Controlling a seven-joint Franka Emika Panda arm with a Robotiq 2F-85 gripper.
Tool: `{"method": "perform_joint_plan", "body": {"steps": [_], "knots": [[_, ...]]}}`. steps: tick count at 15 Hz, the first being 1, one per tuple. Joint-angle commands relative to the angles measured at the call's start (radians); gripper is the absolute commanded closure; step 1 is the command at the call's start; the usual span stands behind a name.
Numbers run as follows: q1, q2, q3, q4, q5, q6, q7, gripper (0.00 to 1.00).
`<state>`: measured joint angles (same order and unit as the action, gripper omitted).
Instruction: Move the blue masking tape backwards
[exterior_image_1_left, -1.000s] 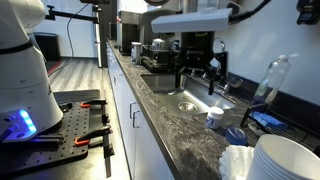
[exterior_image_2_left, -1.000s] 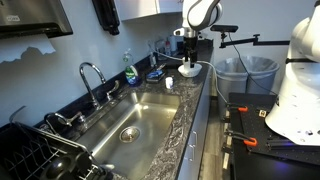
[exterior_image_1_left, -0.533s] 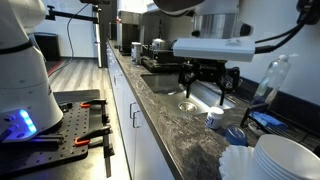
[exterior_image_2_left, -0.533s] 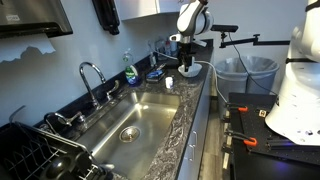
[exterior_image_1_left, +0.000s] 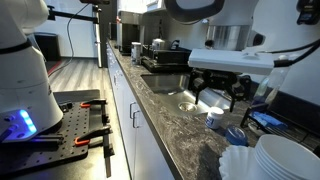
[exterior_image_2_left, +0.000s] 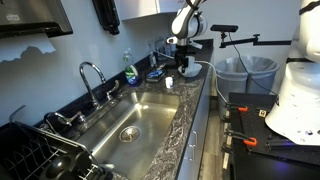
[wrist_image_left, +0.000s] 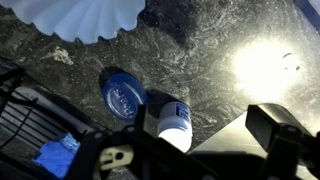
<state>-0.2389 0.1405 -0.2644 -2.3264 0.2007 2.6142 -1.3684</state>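
Note:
The blue masking tape (wrist_image_left: 124, 98) lies flat on the dark stone counter, near the small white bottle (wrist_image_left: 175, 123). In an exterior view the tape (exterior_image_1_left: 236, 134) sits just in front of the bottle (exterior_image_1_left: 215, 118), between it and the stack of white bowls (exterior_image_1_left: 285, 158). My gripper (exterior_image_1_left: 220, 99) hangs open and empty above the bottle and tape, touching neither. In the wrist view its fingers (wrist_image_left: 190, 152) frame the bottle, with the tape to the left of them. It also shows in an exterior view (exterior_image_2_left: 184, 66).
A steel sink (exterior_image_2_left: 140, 115) with a faucet (exterior_image_2_left: 90, 75) is set in the counter (exterior_image_1_left: 170, 125). A green soap bottle (exterior_image_2_left: 129, 70) stands behind it and a dish rack (exterior_image_2_left: 40, 160) at its end. The bowls (wrist_image_left: 85, 15) lie close past the tape.
My arm has moved along the counter from over the sink toward the bottle and tape. The gripper has stayed open. The tape and bottle have not moved.

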Motion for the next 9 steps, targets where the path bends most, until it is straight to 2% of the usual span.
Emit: {"method": "perform_joint_plan", "body": {"steps": [1, 9], "knots": [[-0.031, 0.022, 0.02, 0.014, -0.036, -0.004, 0.033, 0.0], [-0.105, 0.128, 0.087, 0.09, 0.076, 0.063, -0.002, 0.0]]}}
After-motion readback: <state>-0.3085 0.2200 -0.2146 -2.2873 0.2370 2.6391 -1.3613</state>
